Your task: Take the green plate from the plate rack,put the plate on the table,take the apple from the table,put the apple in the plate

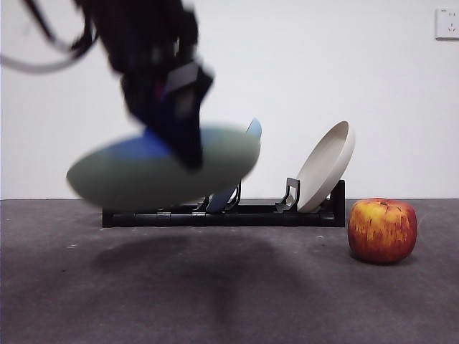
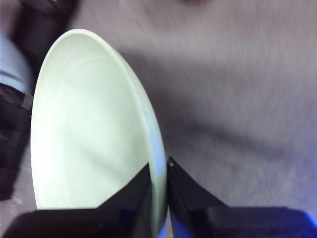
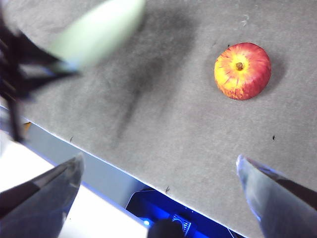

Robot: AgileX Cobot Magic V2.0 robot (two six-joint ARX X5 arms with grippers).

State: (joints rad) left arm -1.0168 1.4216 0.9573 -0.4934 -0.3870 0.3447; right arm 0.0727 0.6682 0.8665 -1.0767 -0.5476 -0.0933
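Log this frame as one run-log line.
phase: plate carry | left gripper: shut on green plate, above table | right gripper: open, idle | apple: on table | plate rack: two plates

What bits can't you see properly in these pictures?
- Green plate: smeared by motion in the front view, so its edge is fuzzy.
- Left tool: in the front view it is a dark blur over the plate.
- Blue plate: mostly hidden behind the green plate, front view.
- Plate rack: its left end is covered by the green plate.
- Right tool: only its blurry tips show; the picture's edge cuts off the rest.
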